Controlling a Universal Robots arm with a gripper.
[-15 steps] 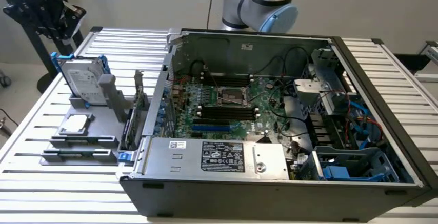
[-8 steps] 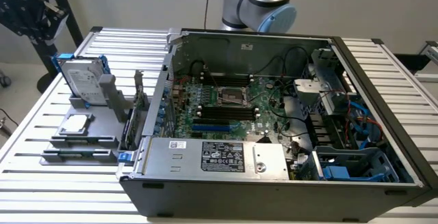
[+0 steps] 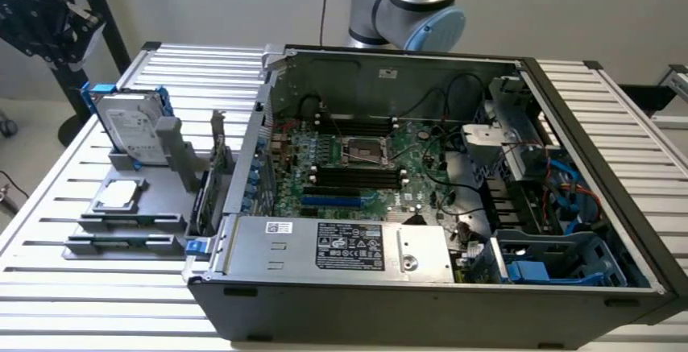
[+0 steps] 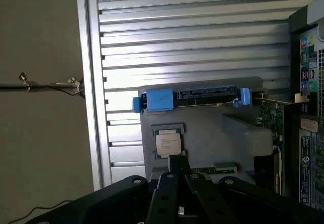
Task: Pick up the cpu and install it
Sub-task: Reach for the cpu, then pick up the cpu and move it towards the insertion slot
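Nothing of the task done yet, by the look of it. Holding off with the gripper [image 4: 177, 159] pressed together, pinching nothing. Resting flat outside the open computer case [image 3: 430, 312], on the grey fixture [image 3: 118, 247] beside it: the cpu [image 4: 168, 144], untouched. Inside that case, a seemingly unfilled motherboard socket [image 3: 366, 151]. Pickup and installation both left.

- honestly, nothing here is actually legible
- black label [image 3: 350, 247] on the power supply [image 3: 258, 254]: white print and little logos, way too tiny to read
- white sticker [image 3: 279, 226] next to it: same deal
- cpu [image 4: 168, 144] lid: faint lines of print, unreadable
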